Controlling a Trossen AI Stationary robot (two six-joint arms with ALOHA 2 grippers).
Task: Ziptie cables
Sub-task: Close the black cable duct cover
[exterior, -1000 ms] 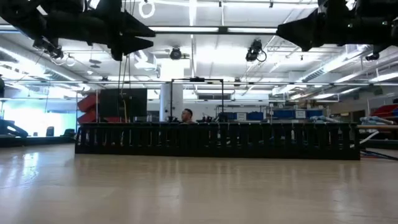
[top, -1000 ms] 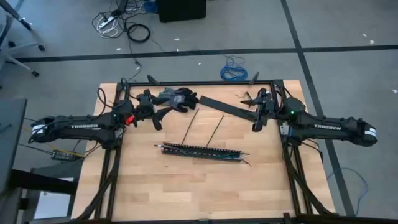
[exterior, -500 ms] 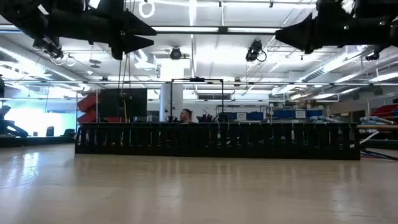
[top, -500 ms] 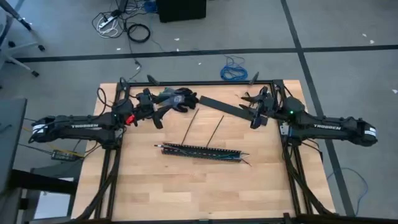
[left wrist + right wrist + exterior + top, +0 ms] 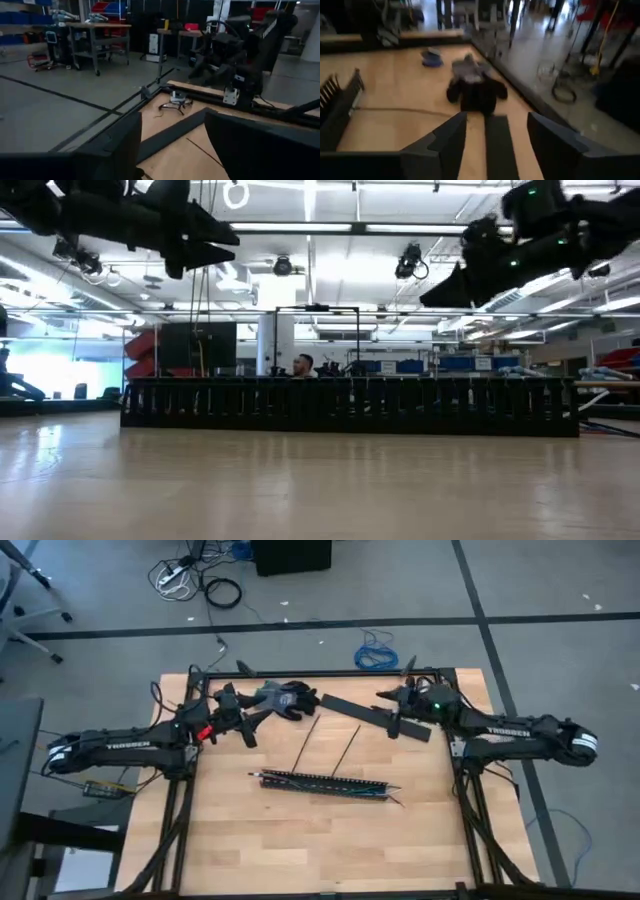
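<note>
Pale wooden boards make up the table point(image 5: 300, 840), which sits on a grey floor crossed by dark tape lines. From my console, my right gripper point(image 5: 393, 712) is over the far right part of the table, just above the end of a flat black strip point(image 5: 365, 712) that lies slanted along the far edge. Its fingers point(image 5: 445, 142) are spread apart with nothing between them; in the right wrist view the strip runs through the gap below them, and I cannot tell whether they touch it. My left gripper point(image 5: 250, 728) hangs over the far left part, fingers point(image 5: 112, 145) also parted and empty, just beside a dark bundle of gloves or cloth point(image 5: 285, 697) at the far edge.

Inward from the grippers, two thin black zip ties point(image 5: 305, 745) lie slanted near the table's middle, apart from each other. Nearer the front edge sits a long black slotted rack point(image 5: 320, 783), and the cables point(image 5: 392, 796) lie along it, their thin ends poking out past its right end. A blue coiled cable point(image 5: 375, 652) rests on the floor beyond the table.
</note>
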